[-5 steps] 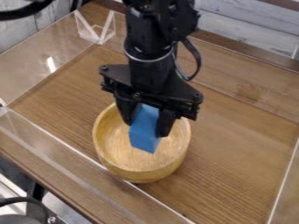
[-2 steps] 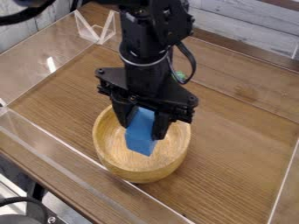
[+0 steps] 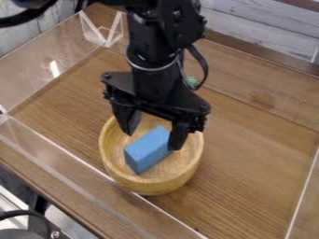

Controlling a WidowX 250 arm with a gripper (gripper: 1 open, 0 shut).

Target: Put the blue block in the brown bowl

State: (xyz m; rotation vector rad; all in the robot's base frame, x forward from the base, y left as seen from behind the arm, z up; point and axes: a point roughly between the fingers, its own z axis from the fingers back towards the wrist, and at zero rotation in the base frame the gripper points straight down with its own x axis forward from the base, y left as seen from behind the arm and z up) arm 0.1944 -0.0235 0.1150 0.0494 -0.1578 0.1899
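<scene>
- The pincer [image 3: 155, 129] is spread wide, its fingers apart over the bowl; nothing is clamped.
- One blue block [image 3: 147, 150] is seen lying tilted inside one brown bowl [image 3: 152, 177], which is set on the surface [image 3: 243, 168].
- One black arm [image 3: 156, 47] is pointed downward above them.

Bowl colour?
Light brown, a pale tan wood tone; the camera view shows the bowl best.

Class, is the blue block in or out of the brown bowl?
In: the blue block lies inside the brown bowl, its rim surrounding it.
</scene>
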